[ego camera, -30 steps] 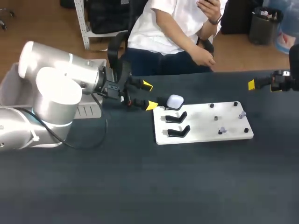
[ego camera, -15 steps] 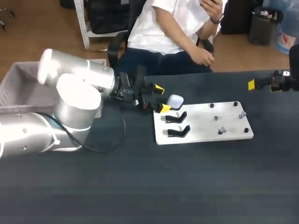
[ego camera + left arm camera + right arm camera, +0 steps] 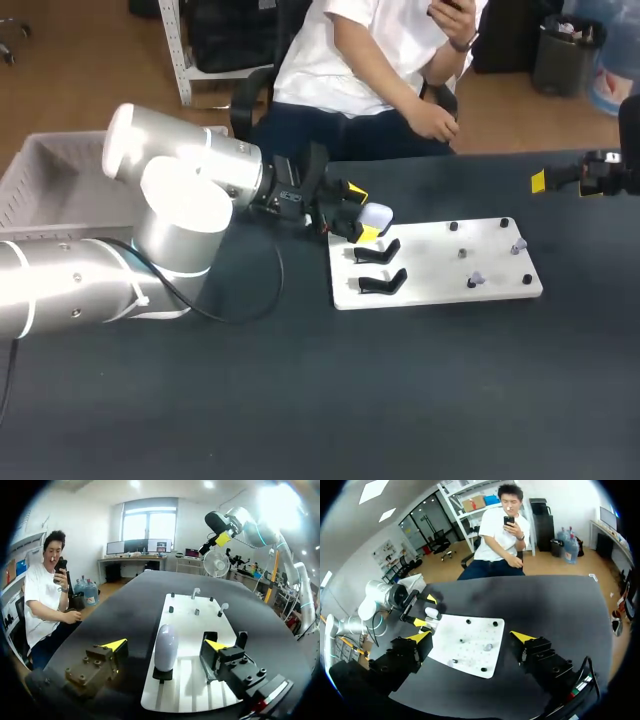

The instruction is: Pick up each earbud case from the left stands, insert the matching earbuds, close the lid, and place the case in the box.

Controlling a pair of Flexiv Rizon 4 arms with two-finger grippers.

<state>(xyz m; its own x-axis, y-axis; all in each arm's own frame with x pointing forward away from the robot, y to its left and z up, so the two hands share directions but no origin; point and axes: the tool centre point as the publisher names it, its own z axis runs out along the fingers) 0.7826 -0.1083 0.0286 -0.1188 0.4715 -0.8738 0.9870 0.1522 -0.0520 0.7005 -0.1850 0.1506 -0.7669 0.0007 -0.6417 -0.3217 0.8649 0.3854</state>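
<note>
A white earbud case stands upright on a black stand at the far-left corner of the white board. My left gripper is open, with one yellow fingertip on each side of the case and a gap to both. Two empty black stands sit beside it on the board. Small earbuds rest on pegs at the board's right end. My right gripper hangs open high over the table's far right, holding nothing.
A grey box stands off the table's left end, behind my left arm. The board has several black pegs. Dark tabletop stretches wide in front of the board.
My left arm has swung right, bringing its open fingers from short of the board to either side of the case. The right arm has not moved.
</note>
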